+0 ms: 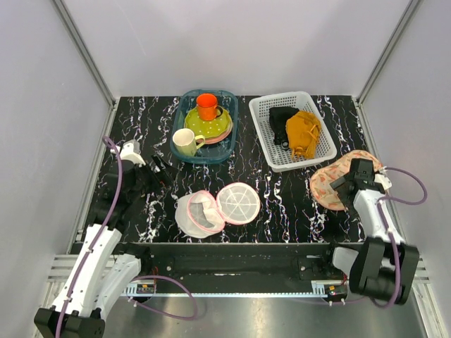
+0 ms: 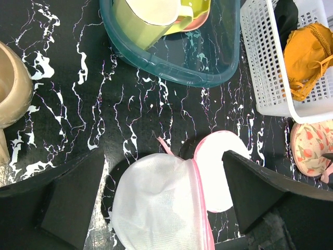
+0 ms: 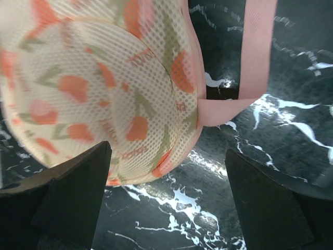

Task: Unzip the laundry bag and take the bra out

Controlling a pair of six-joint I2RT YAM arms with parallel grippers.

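Observation:
The laundry bag [image 1: 325,186], a peach case with red-green print, lies at the table's right side. My right gripper [image 1: 350,182] hovers just over it, open. In the right wrist view the bag [image 3: 93,78] fills the upper left, reaching down between the fingers without touching them, and its pink strap [image 3: 257,52] hangs beside it; the right gripper [image 3: 166,192] holds nothing. My left gripper [image 1: 158,169] stands open at the left. In its wrist view the left gripper [image 2: 166,208] frames a round white mesh pouch [image 2: 156,203], and the laundry bag [image 2: 312,143] shows at the right edge. The bra is hidden.
The white mesh pouch [image 1: 211,210] with a pink rim lies open at the near centre. A teal tub [image 1: 208,159] with cups and plates stands at the back. A white basket [image 1: 276,160] beside it holds a mustard garment [image 1: 304,132] and a black garment [image 1: 282,116].

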